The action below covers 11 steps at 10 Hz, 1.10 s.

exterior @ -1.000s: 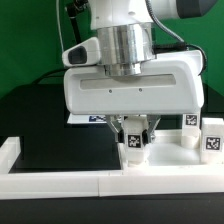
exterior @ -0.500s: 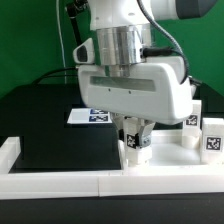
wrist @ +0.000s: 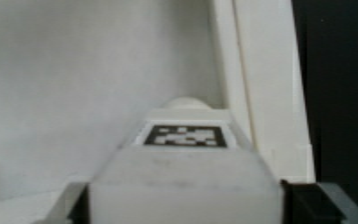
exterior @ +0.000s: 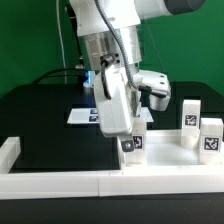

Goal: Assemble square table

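My claw (exterior: 131,143) is letting go of a tagged white leg (exterior: 131,148) on the square slab (exterior: 160,158); two more legs (exterior: 201,132) stand at its three o'clock.

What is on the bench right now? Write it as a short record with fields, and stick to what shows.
arm: reaches down over the tabletop, wrist turned side-on to the exterior view
pincer: opening around a leg
leg in the pincer: upright, tag facing the wrist camera, standing by the tabletop's raised rim
tabletop: white slab, at the exterior view's right, against the front rail
spare legs: two, upright on the slab, first, second
marker board: flat on the black surface behind the arm
front rail: along the near edge
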Motion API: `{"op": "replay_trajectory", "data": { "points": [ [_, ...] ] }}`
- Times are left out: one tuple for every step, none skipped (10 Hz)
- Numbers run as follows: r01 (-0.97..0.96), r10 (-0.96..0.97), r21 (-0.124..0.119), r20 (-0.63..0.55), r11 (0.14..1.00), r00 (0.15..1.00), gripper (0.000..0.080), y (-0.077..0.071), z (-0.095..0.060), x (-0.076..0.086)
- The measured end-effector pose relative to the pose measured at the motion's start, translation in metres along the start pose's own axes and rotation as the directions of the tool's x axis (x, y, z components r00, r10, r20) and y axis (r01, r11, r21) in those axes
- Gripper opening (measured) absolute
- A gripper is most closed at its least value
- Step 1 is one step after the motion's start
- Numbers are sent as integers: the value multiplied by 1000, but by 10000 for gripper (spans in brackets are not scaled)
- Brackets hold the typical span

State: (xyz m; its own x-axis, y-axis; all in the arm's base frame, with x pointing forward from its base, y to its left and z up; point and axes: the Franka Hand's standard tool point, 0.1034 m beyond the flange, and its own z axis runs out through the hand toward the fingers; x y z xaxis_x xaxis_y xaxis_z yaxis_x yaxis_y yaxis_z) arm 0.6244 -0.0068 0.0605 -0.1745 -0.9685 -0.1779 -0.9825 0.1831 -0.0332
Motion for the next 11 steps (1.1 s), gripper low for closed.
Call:
{"op": "replay_trajectory", "data": {
  "points": [
    [37,-37,0,-1,999,999,453,0,0,0],
    [149,-149,6,-41,989,988,608,-2,-1,-8],
    [371,-370,11,-63,928,927,636,-3,-1,-23],
    [574,-572,15,-73,819,817,636,-6,-2,-28],
    [603,-601,10,-76,798,796,647,-6,-1,-26],
    [651,-649,3,-79,759,757,647,-6,-2,-25],
    [683,-681,-1,-79,731,728,648,-6,-1,-25],
    [768,-766,-9,-86,640,637,648,-7,-2,-23],
    [899,-893,-27,-123,438,432,648,-6,-4,-15],
    [962,-958,-50,-118,269,261,648,-2,-4,-13],
    [990,-989,-68,-100,120,113,648,-1,-5,-16]
  ]
}}
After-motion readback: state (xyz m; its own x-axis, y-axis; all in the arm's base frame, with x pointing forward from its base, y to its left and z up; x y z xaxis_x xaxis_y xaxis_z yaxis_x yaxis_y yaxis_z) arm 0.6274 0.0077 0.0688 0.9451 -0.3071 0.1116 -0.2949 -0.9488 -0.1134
